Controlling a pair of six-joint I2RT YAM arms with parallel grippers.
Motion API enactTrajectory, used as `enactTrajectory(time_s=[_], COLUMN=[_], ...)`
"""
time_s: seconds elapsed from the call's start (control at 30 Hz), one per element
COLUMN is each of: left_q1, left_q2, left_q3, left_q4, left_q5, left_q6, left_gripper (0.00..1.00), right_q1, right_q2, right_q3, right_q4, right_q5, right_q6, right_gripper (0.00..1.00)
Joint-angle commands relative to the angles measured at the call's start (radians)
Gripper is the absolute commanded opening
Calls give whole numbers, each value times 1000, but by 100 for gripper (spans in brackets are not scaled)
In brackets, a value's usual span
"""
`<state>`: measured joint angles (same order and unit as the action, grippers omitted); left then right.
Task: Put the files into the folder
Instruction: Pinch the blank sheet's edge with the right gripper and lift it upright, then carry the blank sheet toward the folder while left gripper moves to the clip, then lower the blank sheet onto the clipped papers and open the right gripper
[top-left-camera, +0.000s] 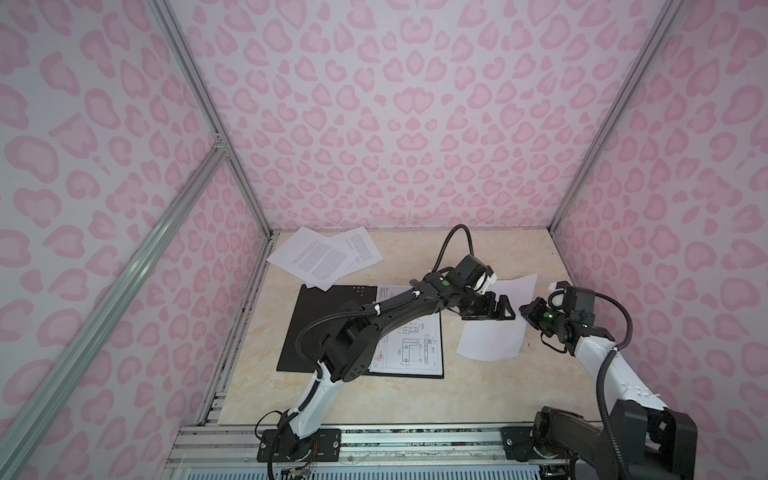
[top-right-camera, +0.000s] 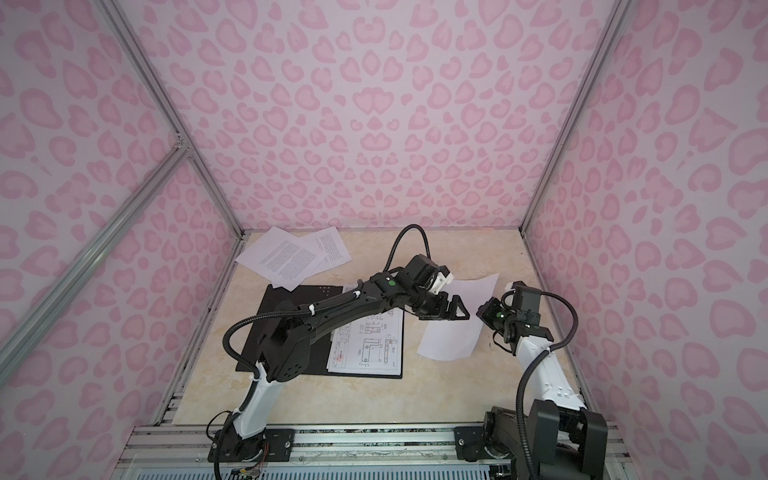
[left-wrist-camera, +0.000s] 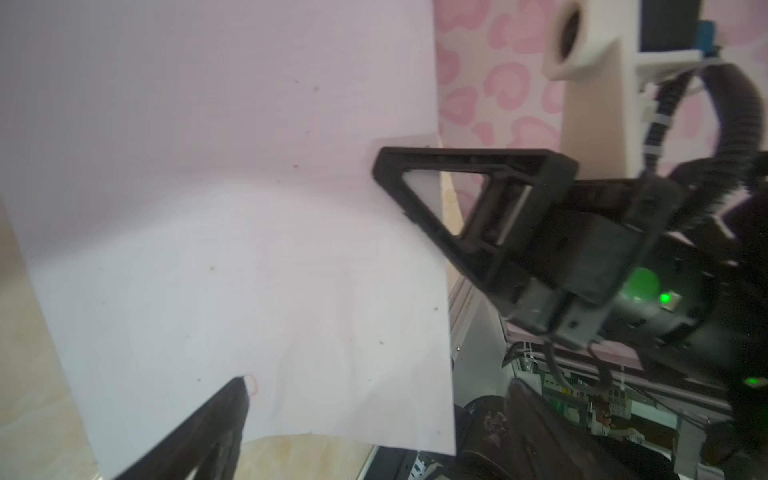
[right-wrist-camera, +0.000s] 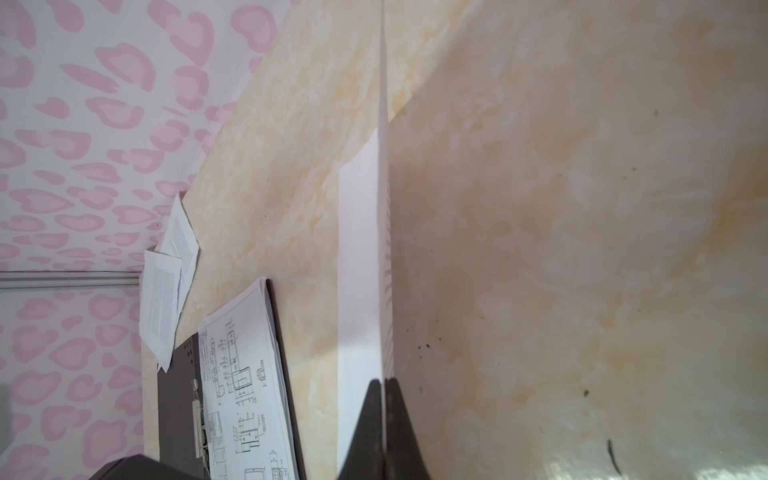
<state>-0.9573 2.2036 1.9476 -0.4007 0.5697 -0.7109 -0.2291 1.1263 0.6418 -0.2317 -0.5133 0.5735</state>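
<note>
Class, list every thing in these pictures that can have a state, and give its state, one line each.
folder: open, lying flat, black inside up
drawing sheet: lying flat on the folder's right half
text sheets: loose, overlapping, near the far left corner, not filed
held sheet: pinched at one edge, curved, partly raised
left gripper: open, next to the held sheet
right gripper: shut on the held sheet
</note>
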Motion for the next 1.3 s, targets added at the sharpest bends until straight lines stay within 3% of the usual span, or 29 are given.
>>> enactTrajectory(time_s=[0.0, 0.17, 0.3, 0.5, 0.67, 0.8, 0.87, 0.97, 1.1, 1.27], left_q1=[-3, 2, 5, 54, 97, 115, 135, 197, 288, 318], left_q2=[-187, -432, -657, -974, -1207, -1382, -1449, -1493, -1458, -1389], left_q3=[4, -184, -405, -726, -934, -1086, -1141, -1188, -1214, -1206], left_q4=[8, -4, -22, -51, -104, -150, -165, -196, -219, -219], left_q5=[42, -59, -221, -323, -451, -701, -768, -776, -706, -677], left_q6=[39, 105, 146, 133, 136, 129, 116, 96, 77, 69], left_gripper=[98, 98, 98, 98, 98, 98, 97, 98, 98, 98], right_q1=[24, 170, 291, 467, 620, 717, 744, 751, 734, 668], right_q2=[-34, -66, -72, -30, 40, 97, 119, 140, 159, 212], right_q3=[45, 162, 255, 402, 477, 522, 537, 526, 452, 314], right_q4=[-68, -160, -195, -232, -189, -109, -73, 0, 79, 212], right_q5=[38, 150, 243, 341, 340, 289, 259, 203, 220, 160], right_q6=[-17, -34, -21, -7, 39, 97, 124, 166, 195, 210], right_gripper=[0, 0, 0, 0, 0, 0, 0, 0, 0, 0])
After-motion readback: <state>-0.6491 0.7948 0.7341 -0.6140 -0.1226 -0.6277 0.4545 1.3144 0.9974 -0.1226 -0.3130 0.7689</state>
